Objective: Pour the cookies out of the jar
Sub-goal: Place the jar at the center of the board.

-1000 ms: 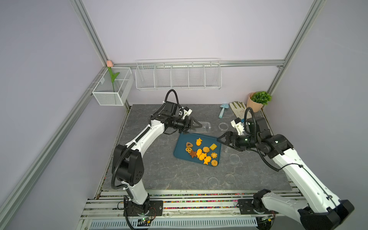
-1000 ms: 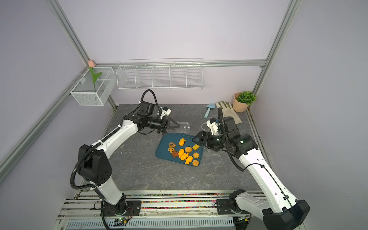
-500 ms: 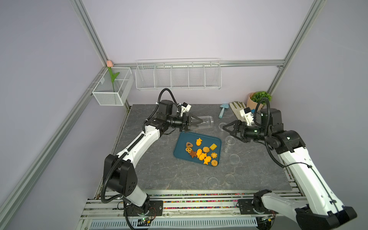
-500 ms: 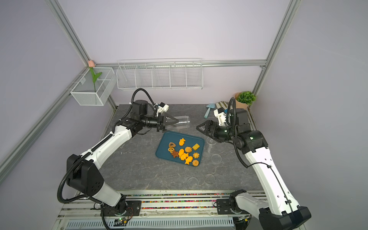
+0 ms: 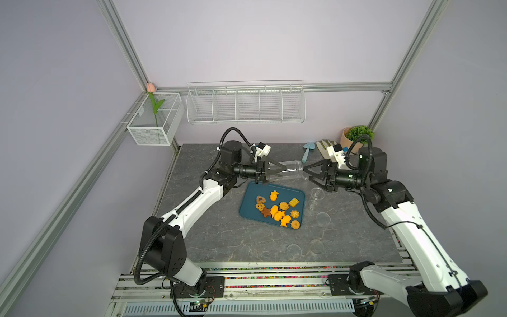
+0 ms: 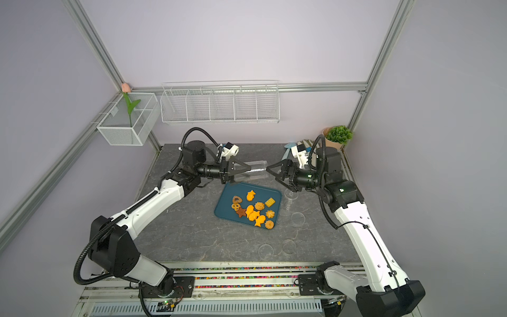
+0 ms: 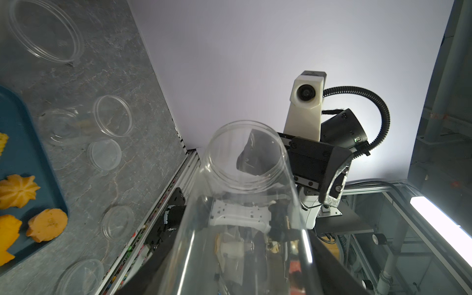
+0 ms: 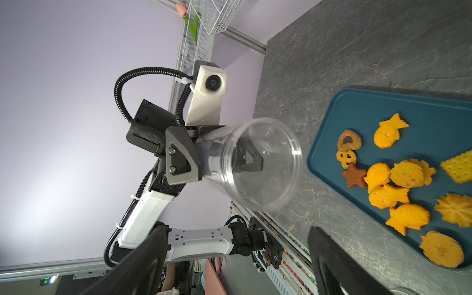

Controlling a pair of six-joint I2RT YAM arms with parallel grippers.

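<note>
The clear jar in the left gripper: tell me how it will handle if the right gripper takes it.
The jar looks empty and thin-walled, so probably light. Its smooth clear wall may slip or turn in the left gripper, which holds it sideways by the base end. Being round, it would likely roll if laid down.

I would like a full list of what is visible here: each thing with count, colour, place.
cookies: about twelve, orange, tan, brown, on the tray
tray: one, teal, middle of the table
jars: two, clear, empty, one sideways in the left pincer, one standing right of the tray
lids or dishes: at least four, clear, on the table's right half
wire rack: one, white, back wall
mesh box: one, white, left wall
tulip: one, pink, in that box
potted plant: one, green, back right corner
trowel: one, blue, near the plant
gloves: count unclear, pale, beside the trowel
table: one, grey
left pincer: shut on the jar
right pincer: open, facing the jar's mouth
</note>
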